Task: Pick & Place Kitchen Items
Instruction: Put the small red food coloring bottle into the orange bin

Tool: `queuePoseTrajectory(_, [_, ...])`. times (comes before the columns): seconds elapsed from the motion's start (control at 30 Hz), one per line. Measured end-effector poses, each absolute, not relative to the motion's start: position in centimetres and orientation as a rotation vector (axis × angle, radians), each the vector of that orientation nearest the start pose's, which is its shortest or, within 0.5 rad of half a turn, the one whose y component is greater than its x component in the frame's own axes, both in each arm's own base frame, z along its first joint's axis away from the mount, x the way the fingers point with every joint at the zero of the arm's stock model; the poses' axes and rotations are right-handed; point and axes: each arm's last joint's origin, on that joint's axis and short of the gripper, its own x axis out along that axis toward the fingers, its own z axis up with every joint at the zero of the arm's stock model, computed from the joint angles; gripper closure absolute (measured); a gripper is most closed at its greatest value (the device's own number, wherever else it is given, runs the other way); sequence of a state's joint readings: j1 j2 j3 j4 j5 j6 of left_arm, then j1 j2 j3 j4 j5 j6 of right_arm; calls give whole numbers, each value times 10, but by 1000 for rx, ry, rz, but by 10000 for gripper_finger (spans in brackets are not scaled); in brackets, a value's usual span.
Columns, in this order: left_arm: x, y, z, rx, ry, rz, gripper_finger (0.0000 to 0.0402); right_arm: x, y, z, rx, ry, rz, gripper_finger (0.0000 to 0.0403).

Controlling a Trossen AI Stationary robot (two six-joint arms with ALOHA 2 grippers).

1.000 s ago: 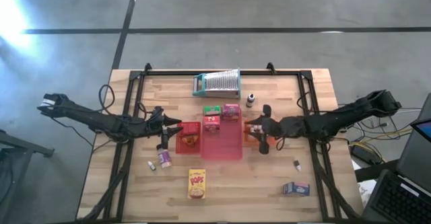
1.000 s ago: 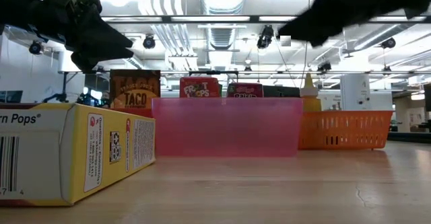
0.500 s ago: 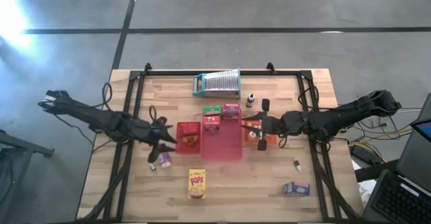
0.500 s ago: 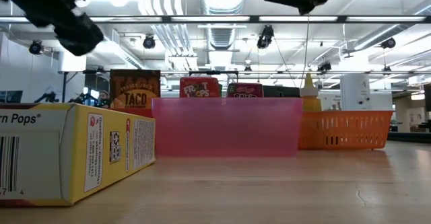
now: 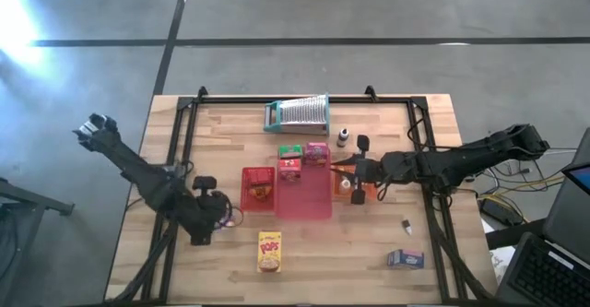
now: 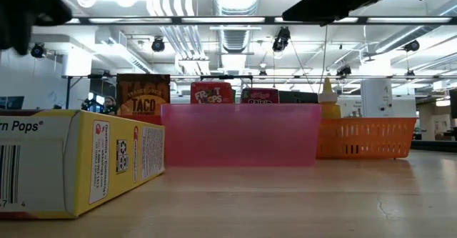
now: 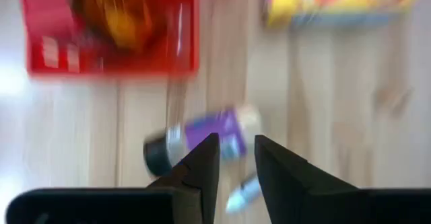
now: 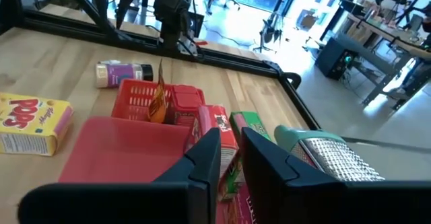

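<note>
Two grippers narrowly parted, empty: left gripper (image 5: 214,217) over purple jar (image 7: 214,134), right gripper (image 5: 354,171) beside pink tray (image 5: 304,199); three boxes behind tray.

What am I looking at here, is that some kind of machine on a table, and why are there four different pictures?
It is a robot with two dark arms working at a wooden table. One picture looks straight down from above, one looks level across the tabletop, and the other two come from small cameras on each arm's wrist.

The left arm reaches down over a purple-labelled jar lying on its side. The right arm reaches in over an orange basket.

On the table are toy-sized groceries: a yellow Pops box, a blue-purple box, small green, red and pink boxes and a tiny dark bottle. There is also a pink tray, a red basket and a ribbed silver piece.

I can't see anything held by either arm.
</note>
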State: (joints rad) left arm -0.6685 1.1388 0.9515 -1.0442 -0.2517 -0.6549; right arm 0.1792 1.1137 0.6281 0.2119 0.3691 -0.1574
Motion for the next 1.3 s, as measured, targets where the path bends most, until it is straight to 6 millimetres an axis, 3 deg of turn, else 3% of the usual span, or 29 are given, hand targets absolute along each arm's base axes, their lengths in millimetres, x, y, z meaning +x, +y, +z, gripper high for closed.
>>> queuePoseTrajectory(0.33, [153,-125,232,65,1559,-1,307,238,32,253,-168,273,-176,313])
queuePoseTrajectory(0.77, [171,-141,197,268,1693,-102,307,237,32,253,-177,274,-175,289])
queuePoseTrajectory(1.03, [176,-152,180,344,1712,-173,307,237,32,253,-178,279,-174,319])
queuePoseTrajectory(1.3, [177,-162,180,309,1661,-239,307,237,32,251,-183,297,-172,340])
